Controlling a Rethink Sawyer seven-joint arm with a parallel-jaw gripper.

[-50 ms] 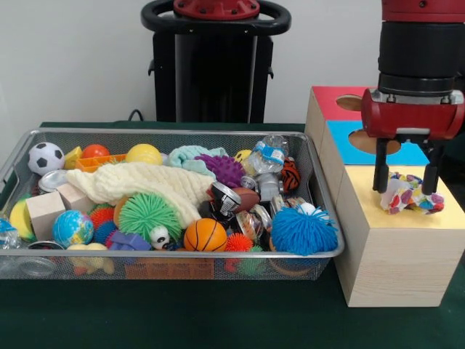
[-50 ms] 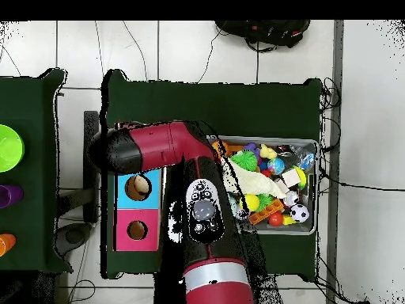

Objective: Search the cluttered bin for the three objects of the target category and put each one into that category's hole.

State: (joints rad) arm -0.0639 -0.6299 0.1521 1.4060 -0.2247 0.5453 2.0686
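Red arm hangs upright over the wooden box (image 1: 396, 247), end effector (image 1: 405, 190) spread around a patterned cloth (image 1: 411, 194)

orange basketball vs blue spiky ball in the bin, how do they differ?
The orange basketball is smooth with black seam lines; the blue spiky ball is covered in soft rubbery strands. The blue spiky ball looks clearly bigger than the basketball. The basketball sits mid-front of the wire bin, the spiky ball at its front corner nearest the wooden box. Both are round and lie on top of the clutter.
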